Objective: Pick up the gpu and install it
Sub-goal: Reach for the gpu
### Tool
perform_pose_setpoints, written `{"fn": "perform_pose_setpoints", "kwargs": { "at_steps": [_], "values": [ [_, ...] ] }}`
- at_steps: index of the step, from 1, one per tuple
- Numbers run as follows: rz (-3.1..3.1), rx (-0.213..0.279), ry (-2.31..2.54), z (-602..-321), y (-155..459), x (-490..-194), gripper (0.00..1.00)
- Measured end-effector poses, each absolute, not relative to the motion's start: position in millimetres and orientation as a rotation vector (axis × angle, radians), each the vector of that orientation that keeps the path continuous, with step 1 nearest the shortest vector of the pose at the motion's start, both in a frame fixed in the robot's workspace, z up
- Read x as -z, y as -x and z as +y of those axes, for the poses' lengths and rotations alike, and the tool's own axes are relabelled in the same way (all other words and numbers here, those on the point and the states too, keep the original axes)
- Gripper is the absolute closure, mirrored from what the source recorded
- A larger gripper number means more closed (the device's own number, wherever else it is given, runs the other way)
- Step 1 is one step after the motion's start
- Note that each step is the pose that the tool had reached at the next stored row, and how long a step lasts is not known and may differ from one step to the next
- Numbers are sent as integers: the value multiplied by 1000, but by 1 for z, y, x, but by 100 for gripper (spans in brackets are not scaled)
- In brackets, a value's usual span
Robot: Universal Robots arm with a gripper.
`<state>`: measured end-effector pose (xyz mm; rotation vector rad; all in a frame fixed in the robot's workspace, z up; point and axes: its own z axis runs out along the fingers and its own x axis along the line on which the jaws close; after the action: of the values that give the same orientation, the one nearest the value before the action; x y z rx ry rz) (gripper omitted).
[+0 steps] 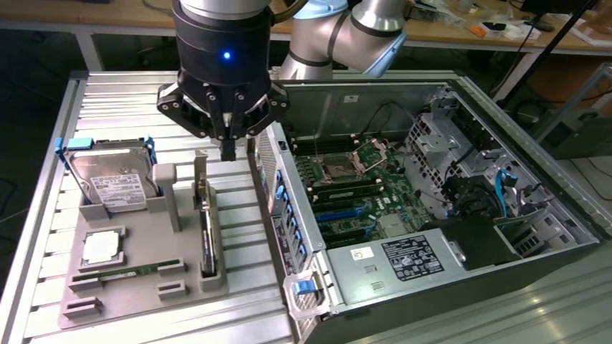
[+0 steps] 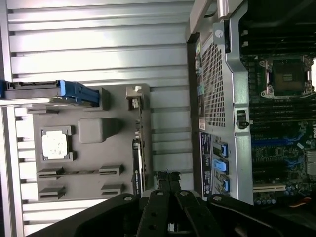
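Glare whitens the ribbed table point(image 2: 98, 49); the case interior point(image 2: 284, 123) lies dim.

From my station I get the gpu point(image 1: 206, 236) only edge-on in its holder point(image 1: 143, 283), faces hidden, one end on the wrist view lost behind the linkage of the fingers point(image 2: 167, 183), the hard drive point(image 2: 29, 91) cut off at that view's edge, and the power-supply label point(image 1: 413, 256) too small to read.
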<state>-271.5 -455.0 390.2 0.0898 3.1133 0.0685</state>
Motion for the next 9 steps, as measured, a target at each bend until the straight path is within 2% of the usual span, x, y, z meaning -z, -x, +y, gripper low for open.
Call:
{"fn": "perform_pose_setpoints", "kwargs": {
  "at_steps": [9],
  "values": [
    [3113,-68,-89,-457,276,-390,89]
  ]
}}
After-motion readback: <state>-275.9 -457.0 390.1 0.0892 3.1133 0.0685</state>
